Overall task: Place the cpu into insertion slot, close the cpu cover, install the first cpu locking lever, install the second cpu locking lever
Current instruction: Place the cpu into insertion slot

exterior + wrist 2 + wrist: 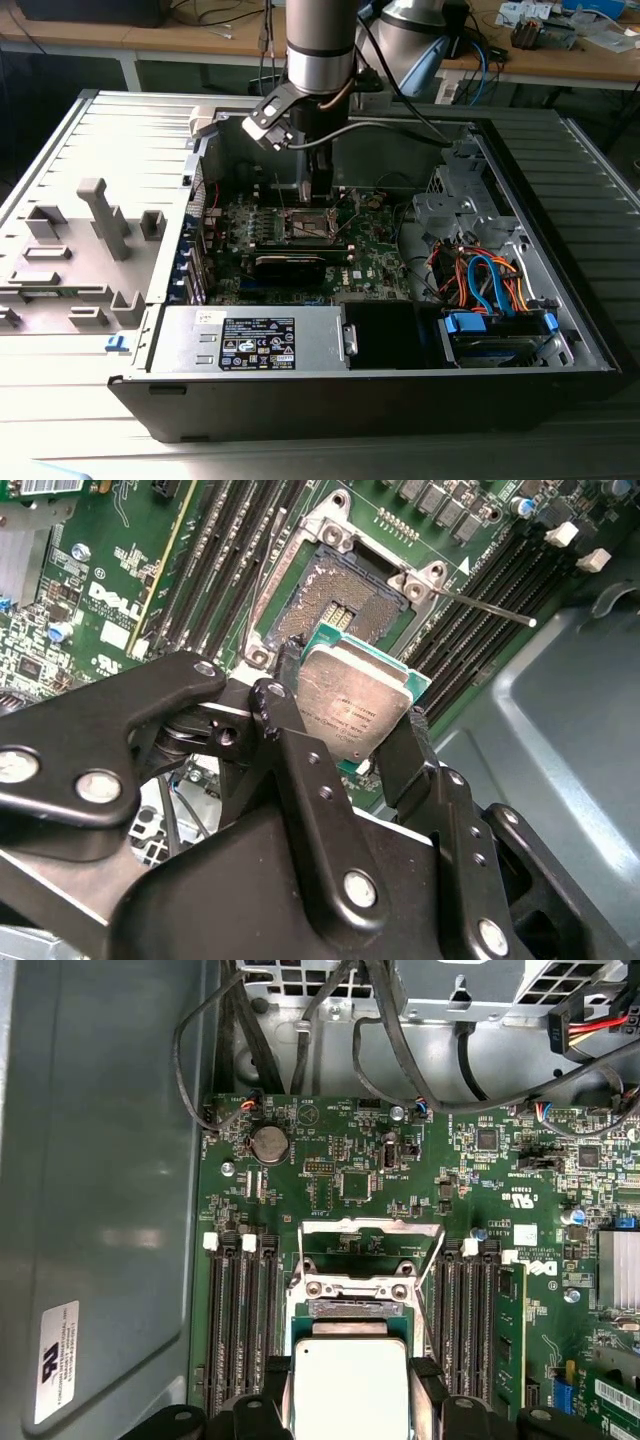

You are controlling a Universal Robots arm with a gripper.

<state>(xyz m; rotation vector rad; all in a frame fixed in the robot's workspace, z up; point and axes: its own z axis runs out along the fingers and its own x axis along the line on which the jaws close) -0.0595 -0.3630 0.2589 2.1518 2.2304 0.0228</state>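
- Logging the largest item first: the computer case (350, 400), sheet metal painted dark, lies open on its side.
- Arm (320, 45): smooth silver cylinder, reaching straight down into the case in the exterior view.
- Motherboard (330, 1175): green, matte and densely populated. Black memory slots (240, 1320) run in parallel on both sides of the socket.
- Gripper (350, 708): black linkage bars with bright rivets. Its fingers (300, 770) are clamped on two opposite edges of the cpu.
- cpu cover (372, 1225): thin bright metal frame with an open centre, hinged up and standing open behind the socket.
- Socket (345, 605): square recess in a silvery bracket, its grainy contact field bare.
- cpu (348, 1390): flat square with a dull grey-silver lid over a green rim. It has equal sides, so no long axis. The lid faces both wrist cameras and the edges sit roughly square with the socket. It is held in the gripper beside the socket opening, not seated in it.
- Locking lever (490, 608): thin wire rod, swung out from a socket corner in the second wrist view.
- The exterior view places the gripper over the middle of the board, where I cannot make out the cpu itself.
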